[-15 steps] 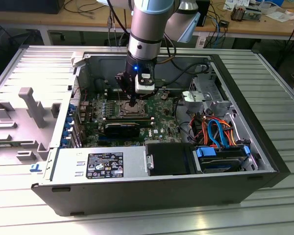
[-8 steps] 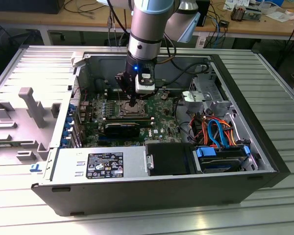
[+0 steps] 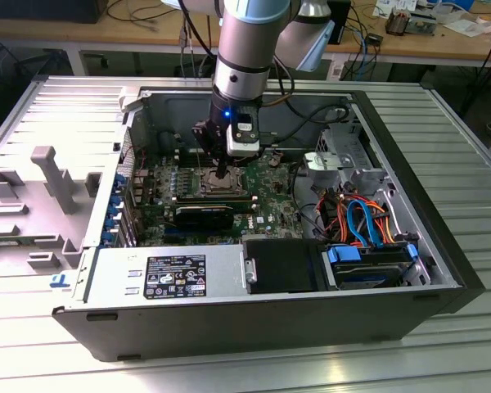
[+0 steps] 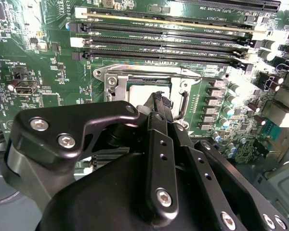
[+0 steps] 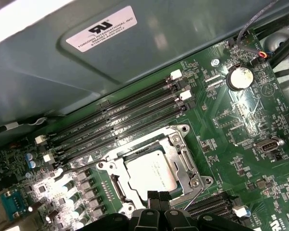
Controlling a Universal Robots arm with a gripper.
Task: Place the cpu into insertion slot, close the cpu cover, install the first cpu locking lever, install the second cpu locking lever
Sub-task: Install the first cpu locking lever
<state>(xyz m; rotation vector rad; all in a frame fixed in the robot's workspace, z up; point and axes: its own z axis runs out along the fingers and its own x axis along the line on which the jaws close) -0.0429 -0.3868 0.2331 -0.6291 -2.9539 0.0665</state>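
1. Your computer case [image 3: 270, 327] lies open across the middle of the exterior view, with the green motherboard [image 3: 274, 192] on its floor.
2. The gripper [image 3: 222, 173] hangs straight down from the arm in the upper middle of that view, directly over the insertion slot [image 3: 236, 187].
3. In the first wrist view you can see its fingertips [image 5: 149, 196] pressed together with nothing between them. They sit at the edge of the slot that faces away from the long black memory slots [image 5: 120, 122].
4. So what you are working on lies just ahead of the tips, toward those memory slots. The cpu cover [image 5: 184, 161] appears to lie flat on the slot, and the cpu [image 5: 149, 171] sits inside its window, silver top up.
5. A thin wire locking lever [image 5: 195, 198] runs just beside the tips, its long axis along one side of the slot. It looks to be the nearest loose part.
6. The gripper hides the near edge of the slot in both wrist views. You cannot tell whether the tips touch the cover or hover above it. Whether the lever is hooked under its catch is too fine to make out.
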